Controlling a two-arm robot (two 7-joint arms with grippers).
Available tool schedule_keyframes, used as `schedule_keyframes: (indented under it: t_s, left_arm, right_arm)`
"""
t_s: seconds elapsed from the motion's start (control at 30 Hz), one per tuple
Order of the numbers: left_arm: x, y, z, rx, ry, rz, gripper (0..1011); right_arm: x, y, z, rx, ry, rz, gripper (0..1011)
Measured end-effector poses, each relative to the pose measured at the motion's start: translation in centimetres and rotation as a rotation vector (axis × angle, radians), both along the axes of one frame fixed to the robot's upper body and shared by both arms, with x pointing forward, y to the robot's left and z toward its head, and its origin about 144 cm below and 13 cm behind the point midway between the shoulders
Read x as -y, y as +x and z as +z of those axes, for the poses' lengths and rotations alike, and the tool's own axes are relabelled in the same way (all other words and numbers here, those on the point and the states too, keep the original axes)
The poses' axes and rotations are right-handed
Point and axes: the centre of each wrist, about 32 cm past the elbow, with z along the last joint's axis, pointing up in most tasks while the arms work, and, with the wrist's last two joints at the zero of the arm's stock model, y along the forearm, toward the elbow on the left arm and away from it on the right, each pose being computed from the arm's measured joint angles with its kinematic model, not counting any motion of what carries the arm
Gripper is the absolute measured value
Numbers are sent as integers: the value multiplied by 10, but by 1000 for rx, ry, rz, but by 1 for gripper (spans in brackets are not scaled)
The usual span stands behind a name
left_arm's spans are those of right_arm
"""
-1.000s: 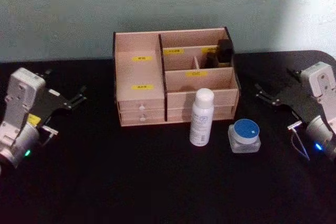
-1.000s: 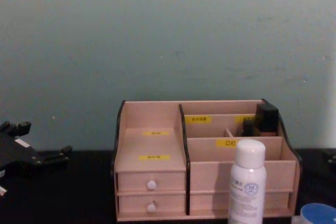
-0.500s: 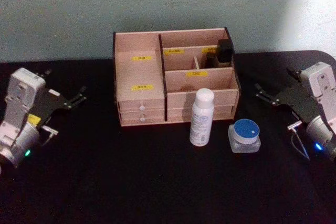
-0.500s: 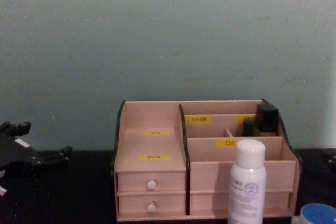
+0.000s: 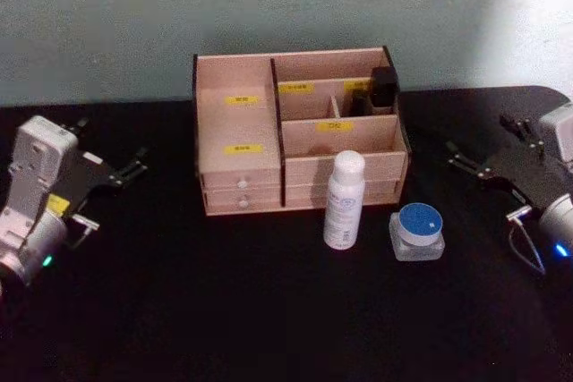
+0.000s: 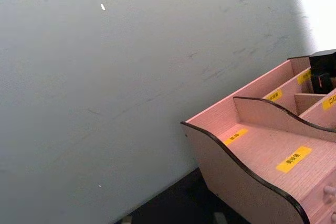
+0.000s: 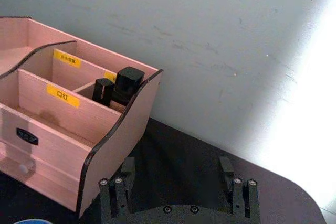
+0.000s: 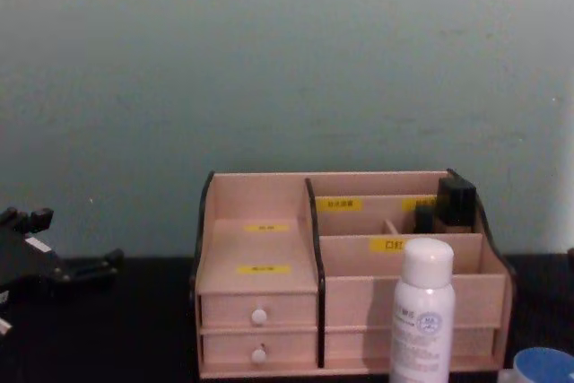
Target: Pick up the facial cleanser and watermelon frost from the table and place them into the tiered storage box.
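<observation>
The left gripper hangs over the black table well to the left of everything, claw spread wide and holding nothing. The tiered storage box stands at the centre back against the wall. Its left stepped shelves and front right compartment are bare, while two black containers fill the rear right corner.

Just in front of the box's right half stands a white bottle, upright and capped. To its right, near but apart, sits a low blue-lidded jar. Their labels cannot be read, so which is the cleanser and which the watermelon frost cannot be told. Neither is yet picked up.

The right gripper waits at the far right, fingers wide apart and empty.

Risks noted:
- The bottle is tall and narrow. A sideways nudge would likely topple it against the box front or onto the jar.
- The jar is squat and looks smooth-sided, so a shallow grip may slip.
- A reach from the left for the jar meets the bottle first, so the right arm appears better placed.
- The rear right compartment is taken, which leaves little room there.
</observation>
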Motion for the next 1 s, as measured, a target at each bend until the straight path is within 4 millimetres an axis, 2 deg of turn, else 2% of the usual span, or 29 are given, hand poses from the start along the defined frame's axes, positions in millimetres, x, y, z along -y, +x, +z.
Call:
schedule_keyframes:
  t_s: [0.5,0.77,1.0]
  left_arm:
    - [0,0,0,0,0,0,1001]
    - [0,0,0,0,0,0,1001]
    - [0,0,0,0,0,0,1001]
  right_arm:
    - [12,-40,20,-14,59,80,1003]
    - [4,-54,22,-37,82,190,1002]
    - [-10,-54,17,-60,103,278,1002]
